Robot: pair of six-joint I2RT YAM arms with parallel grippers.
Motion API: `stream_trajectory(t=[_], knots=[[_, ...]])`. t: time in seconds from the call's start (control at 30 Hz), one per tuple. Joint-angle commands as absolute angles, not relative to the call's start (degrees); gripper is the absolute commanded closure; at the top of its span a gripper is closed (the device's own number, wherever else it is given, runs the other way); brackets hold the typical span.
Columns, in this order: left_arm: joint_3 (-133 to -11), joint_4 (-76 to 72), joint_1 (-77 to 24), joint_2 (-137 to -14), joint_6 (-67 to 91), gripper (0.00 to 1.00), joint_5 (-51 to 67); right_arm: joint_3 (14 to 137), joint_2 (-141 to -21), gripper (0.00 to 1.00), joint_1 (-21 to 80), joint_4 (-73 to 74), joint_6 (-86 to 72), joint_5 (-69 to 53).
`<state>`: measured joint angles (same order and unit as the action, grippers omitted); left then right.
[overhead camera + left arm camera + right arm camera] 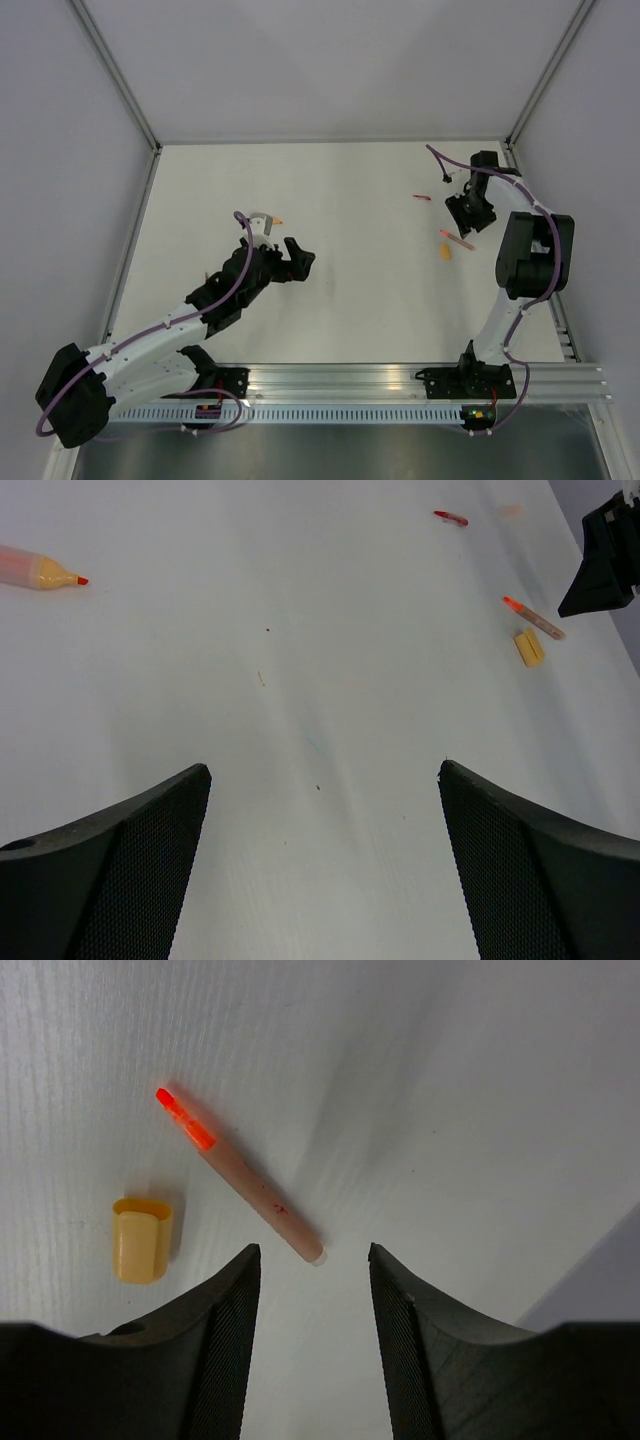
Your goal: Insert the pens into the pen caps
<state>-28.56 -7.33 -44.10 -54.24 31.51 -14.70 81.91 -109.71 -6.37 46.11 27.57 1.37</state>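
Note:
An orange-pink pen (240,1172) with a bright orange tip lies on the white table, uncapped. A stubby orange cap (141,1240) lies apart, just left of it. My right gripper (314,1255) is open and empty, its jaws just short of the pen's blunt end. In the top view the pen (457,238) and cap (446,250) lie just below the right gripper (468,215). A second pen (40,572) with an orange collar and red tip lies near my open, empty left gripper (322,780). A small red piece (422,197) lies farther back; pen or cap, I cannot tell.
The white table (350,290) is walled by grey panels with metal posts at the back corners. The aluminium rail (400,380) carrying both arm bases runs along the near edge. The right arm's black elbow (535,255) stands near the right wall.

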Motion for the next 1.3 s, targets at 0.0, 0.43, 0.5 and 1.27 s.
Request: stream_trajectory(t=[0.0, 0.43, 0.5, 1.27], knots=[[-31.03, -8.53, -43.95, -54.49, 32.26, 0.00, -14.50, 82.35, -111.27, 0.47, -6.33, 45.79, 29.80, 0.18], [-31.20, -8.09, -43.95, -54.41, 31.99, 0.00, -15.38, 81.83, -115.49, 0.50, -6.33, 42.89, 27.86, -0.45], [-31.20, -8.00, -43.95, -54.06, 31.99, 0.00, -15.55, 81.65, -116.01, 0.51, -6.42, 42.45, 27.77, 0.78], [-29.97, -9.14, -44.03, -53.79, 31.55, 0.00, -15.82, 85.25, -121.47, 1.00, -6.42, 42.01, 19.17, 4.83]])
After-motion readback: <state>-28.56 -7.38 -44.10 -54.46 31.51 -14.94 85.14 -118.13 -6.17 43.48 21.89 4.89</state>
